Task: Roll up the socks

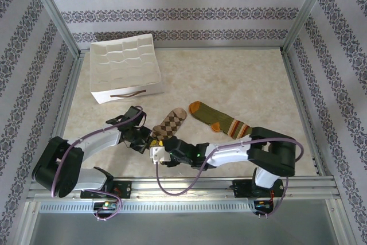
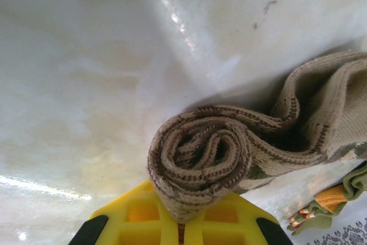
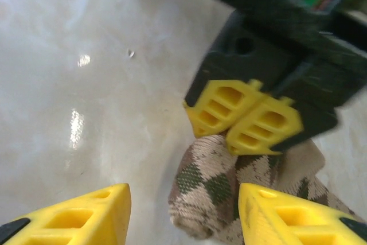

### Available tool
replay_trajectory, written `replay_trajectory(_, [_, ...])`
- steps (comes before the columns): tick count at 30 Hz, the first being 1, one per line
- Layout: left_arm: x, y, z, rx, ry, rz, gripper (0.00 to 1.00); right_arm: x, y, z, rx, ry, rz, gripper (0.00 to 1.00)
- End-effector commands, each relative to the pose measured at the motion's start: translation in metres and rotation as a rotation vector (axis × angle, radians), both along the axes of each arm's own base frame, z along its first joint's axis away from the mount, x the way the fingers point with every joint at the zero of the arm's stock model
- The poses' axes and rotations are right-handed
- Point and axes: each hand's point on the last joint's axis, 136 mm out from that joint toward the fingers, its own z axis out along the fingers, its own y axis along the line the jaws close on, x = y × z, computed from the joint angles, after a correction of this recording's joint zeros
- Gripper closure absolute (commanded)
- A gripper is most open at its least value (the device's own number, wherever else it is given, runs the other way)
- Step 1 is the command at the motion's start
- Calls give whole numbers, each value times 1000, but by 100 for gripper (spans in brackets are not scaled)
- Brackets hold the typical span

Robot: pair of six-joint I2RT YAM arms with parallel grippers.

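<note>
Tan-and-brown argyle fabric sock (image 2: 198,162) partly rolled, one to go
My left gripper (image 2: 180,230) pinches its coil, right gripper (image 3: 183,216) hangs open (olive green orange-toed fabric sock (image 1: 221,120) lies flat, untouched).

tan argyle sock (image 1: 172,122), near end rolled into a tight coil; olive sock (image 1: 221,120), orange toe and heel, lay flat just beside it

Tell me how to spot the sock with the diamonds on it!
Find the white tray at the table's back left. Nearer the front edge lie two socks. The diamond sock is the left one, tan and brown, its near end rolled up in the left tool; the green sock beside it has orange patches.
</note>
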Motion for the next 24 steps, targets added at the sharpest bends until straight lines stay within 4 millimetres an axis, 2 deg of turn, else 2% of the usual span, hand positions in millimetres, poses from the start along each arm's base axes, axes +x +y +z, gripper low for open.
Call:
replay_trajectory(1, [-19, 13, -12, 82, 102, 10, 100, 21, 7, 2, -49, -140, -38, 51])
replay_trajectory(5, [-16, 10, -11, 73, 94, 6, 100, 33, 8, -9, -83, -160, -67, 60])
replay_trajectory(8, [-14, 8, -8, 61, 78, 2, 100, 35, 8, -17, -102, -125, -72, 86])
replay_trajectory(10, [-9, 7, -3, 55, 51, -1, 100, 36, 3, -24, -113, -70, -92, 99])
replay_trajectory(11, [-7, 7, 1, 51, 37, 0, 94, 36, -1, -27, -118, -40, -103, 100])
replay_trajectory(16, [1, 10, 21, 11, -42, 33, 44, 20, -17, -40, -83, 231, -112, 100])
replay_trajectory(19, [4, 18, 30, -12, -91, 77, 23, 9, -23, -44, -52, 406, -107, 100])
replay_trajectory(20, [6, 21, 33, -18, -108, 91, 17, 8, -24, -45, -41, 458, -109, 100])
replay_trajectory(22, [13, 24, 39, -44, -165, 120, 12, 6, -26, -44, -6, 579, -117, 100])
replay_trajectory(24, [16, 24, 41, -68, -193, 126, 15, 8, -27, -42, 36, 688, -139, 100])
